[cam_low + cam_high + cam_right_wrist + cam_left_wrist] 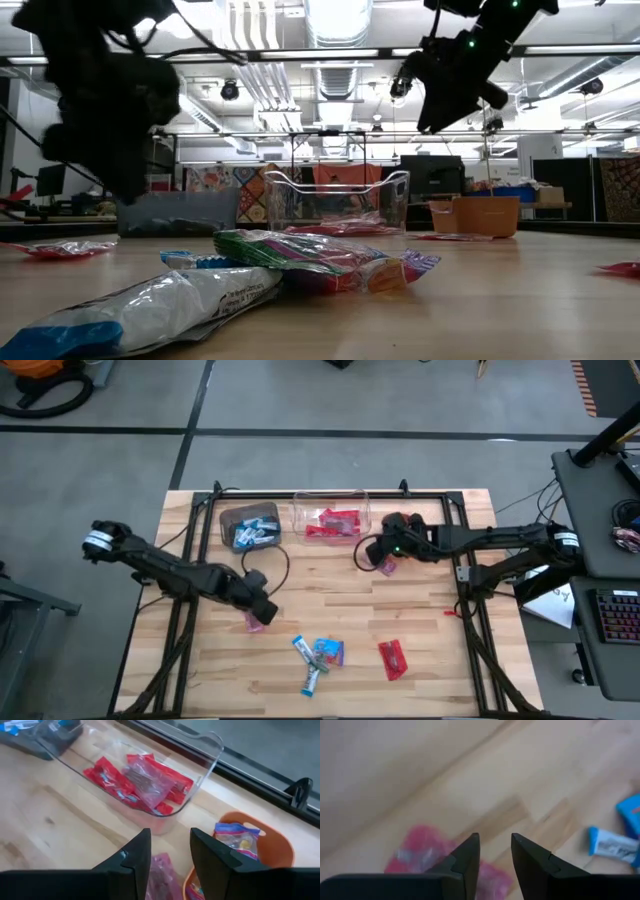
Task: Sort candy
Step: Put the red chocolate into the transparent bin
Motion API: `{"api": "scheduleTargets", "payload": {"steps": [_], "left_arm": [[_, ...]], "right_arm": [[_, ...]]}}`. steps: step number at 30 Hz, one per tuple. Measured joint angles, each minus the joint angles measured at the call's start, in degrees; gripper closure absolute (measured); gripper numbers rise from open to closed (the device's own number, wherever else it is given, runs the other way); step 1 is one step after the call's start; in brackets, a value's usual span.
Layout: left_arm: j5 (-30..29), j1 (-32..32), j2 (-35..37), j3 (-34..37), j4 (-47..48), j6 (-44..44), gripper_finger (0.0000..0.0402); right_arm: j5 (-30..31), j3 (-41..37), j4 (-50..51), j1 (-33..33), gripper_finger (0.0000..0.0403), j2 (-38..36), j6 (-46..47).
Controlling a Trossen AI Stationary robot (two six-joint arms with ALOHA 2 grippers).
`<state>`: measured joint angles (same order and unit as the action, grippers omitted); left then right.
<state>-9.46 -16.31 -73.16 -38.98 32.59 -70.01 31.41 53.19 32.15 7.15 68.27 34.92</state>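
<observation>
My left gripper [264, 610] [495, 842] hangs open above the table's left-middle, and a pink candy [420, 857] [253, 622] lies flat on the wood just under and beside its fingers. My right gripper [375, 550] [165, 847] is open and raised near the far bins, over another pink candy [161, 877] [387, 566] lying on the table. Blue-and-white candies [300, 649] [312, 681], a colourful packet [328, 651] and a red candy [392, 660] lie loose near the near edge. In the low view both grippers [110, 130] [450, 85] stand clear of the tabletop.
Along the far edge stand a dark grey bin [250, 525] holding blue-and-white candies, a clear bin [331, 518] [210, 750] holding red ones, and an orange bin [272, 845] [485, 215] with purple packets, mostly hidden under my right arm in the high view. Black frame rails border the table.
</observation>
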Motion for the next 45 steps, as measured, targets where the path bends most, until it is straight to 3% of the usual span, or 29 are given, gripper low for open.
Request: {"api": "scheduleTargets", "payload": {"steps": [9,17,23,30,36,45], "left_arm": [[-1.49,-3.07,-3.04,-0.63,2.97,-10.20,0.0349],[-1.42,-4.87,-9.59,-8.79,14.79,-15.25,0.0363],[2.48,-5.95,-16.98,-13.65,28.24,-21.73,0.0364],[4.01,-6.16,-20.38,-13.86,22.31,-20.09,0.0363],[1.41,-6.17,-19.35,-13.86,21.48,-21.03,0.0332],[0.41,-6.17,-19.42,-13.79,21.15,-22.10,0.0242]], "right_arm": [[0.19,0.00,0.05,-1.20,0.0273,0.04,-0.05],[0.18,0.00,0.10,-1.29,0.0273,0.17,-1.43],[0.16,0.00,0.11,-1.29,0.0273,0.17,-2.07],[0.14,-0.35,0.17,-1.29,0.0273,0.17,-2.74],[0.14,-1.48,0.06,-1.29,0.0273,0.17,-2.59],[0.01,-4.13,-2.73,-1.29,0.0273,0.20,-2.39]]}}
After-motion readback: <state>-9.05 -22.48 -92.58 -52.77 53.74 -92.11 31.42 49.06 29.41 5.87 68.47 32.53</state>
